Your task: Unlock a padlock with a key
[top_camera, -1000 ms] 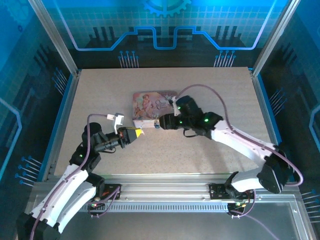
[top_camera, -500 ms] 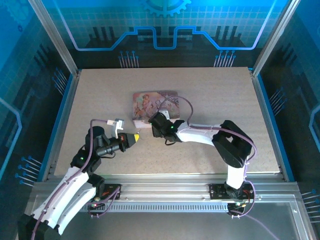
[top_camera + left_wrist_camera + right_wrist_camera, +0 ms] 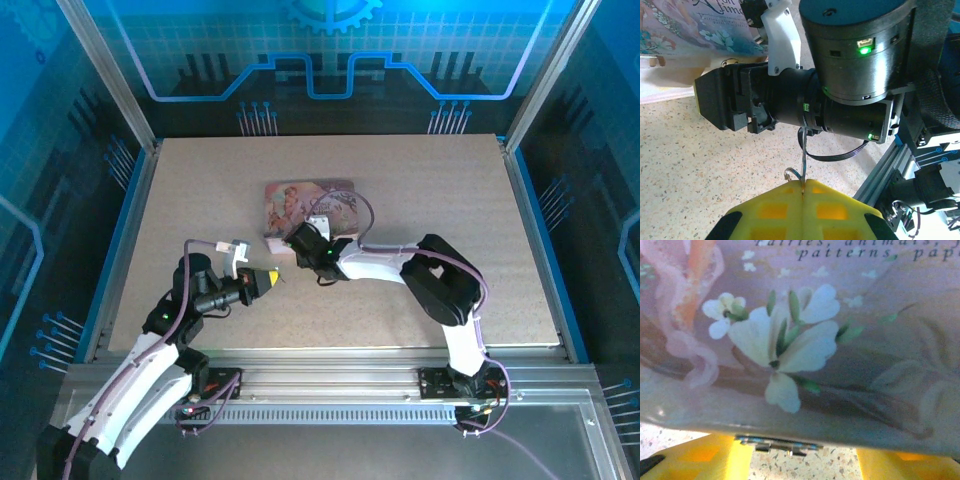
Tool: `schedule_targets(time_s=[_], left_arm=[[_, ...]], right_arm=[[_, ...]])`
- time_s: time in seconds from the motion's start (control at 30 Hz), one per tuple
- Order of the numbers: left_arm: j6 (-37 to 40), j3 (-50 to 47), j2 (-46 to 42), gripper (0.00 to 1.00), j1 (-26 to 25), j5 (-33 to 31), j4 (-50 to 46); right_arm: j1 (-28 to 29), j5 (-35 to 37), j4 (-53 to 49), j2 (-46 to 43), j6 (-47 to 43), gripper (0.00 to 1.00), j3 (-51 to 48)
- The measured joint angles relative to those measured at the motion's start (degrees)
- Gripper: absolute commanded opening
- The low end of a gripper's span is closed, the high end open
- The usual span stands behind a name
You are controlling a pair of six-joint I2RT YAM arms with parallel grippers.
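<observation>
My right gripper (image 3: 805, 458) has slid left along the front of the tin (image 3: 300, 196), fingers spread around what I take for the padlock (image 3: 777, 444), while my left gripper (image 3: 803, 186) pinches the key (image 3: 803, 157) close by, so I judge insertion is near.

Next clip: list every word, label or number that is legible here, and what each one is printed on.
"fairies, animals, pap": on the lid of the pink flower-printed tin box, right wrist view. The letter tops are cropped and the line runs off the frame, so the reading is approximate.
Ornate script on the same tin, left wrist view: cut by the frame edge, unreadable.
Top view: the tin's lettering is too small to read.
</observation>
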Motion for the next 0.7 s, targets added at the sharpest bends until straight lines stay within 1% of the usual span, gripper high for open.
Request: schedule_targets(time_s=[0.17,0.33,0.43,0.5,0.6,0.7], left_arm=[[0.02,0.0,0.0,0.0,0.0,0.02,0.0],[0.2,0.0,0.02,0.0,0.0,0.02,-0.02],[0.26,0.0,0.0,0.0,0.07,0.04,-0.02],[0.31,0.0,0.0,0.0,0.11,0.04,-0.04],[0.42,0.0,0.0,0.0,0.22,0.04,-0.22],[0.42,0.0,0.0,0.0,0.26,0.04,-0.22]], right_arm=[[0.04,1.79,0.0,0.72,1.86,0.55,0.7],[0.44,3.65,0.63,1.49,2.54,0.49,0.94],[0.68,4.48,1.07,2.58,2.64,0.4,1.9],[0.68,4.7,1.53,3.19,2.58,0.29,2.21],[0.68,4.98,1.77,3.3,2.4,0.16,2.23],[0.68,5.22,1.86,3.21,2.03,0.08,2.23]])
